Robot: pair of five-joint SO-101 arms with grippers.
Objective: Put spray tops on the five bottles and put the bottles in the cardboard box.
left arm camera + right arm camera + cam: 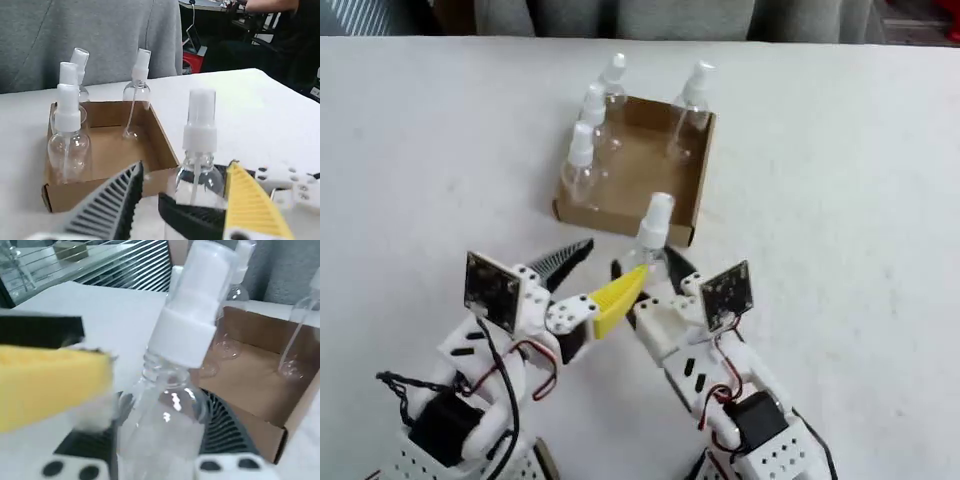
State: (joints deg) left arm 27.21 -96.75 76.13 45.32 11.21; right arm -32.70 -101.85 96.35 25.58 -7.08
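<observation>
A: Fifth bottle [656, 245], where is it placed?
B: Upright with a slight lean, spray top [659, 212] fitted. It is seen just outside the near wall of the cardboard box [645, 170], on the arms' side. Whether it is resting on the table [820, 200] or lifted can't be told.
A: Held by what?
B: It is gripped low on the clear body by the right claw [651, 268], which is clenched on it from both sides. The long axis is vertical, crosswise to that grip.
A: Left claw?
B: The left claw [615, 258] is spread wide and nothing is held. Its yellow finger [616, 292] is pointed at the bottle and lies just beside it. Contact can't be confirmed.
A: Relation for the next move?
B: The box lies straight ahead of the right claw, beyond the bottle. The near wall has to be cleared, so a lift and then a forward carry is judged needed. The right arm is nearer, and the grip is its own.
A: Room inside?
B: Four other bottles [582, 165] are stood in the box, three along one side and one at the far opposite corner. The near floor beside them is seen bare.
</observation>
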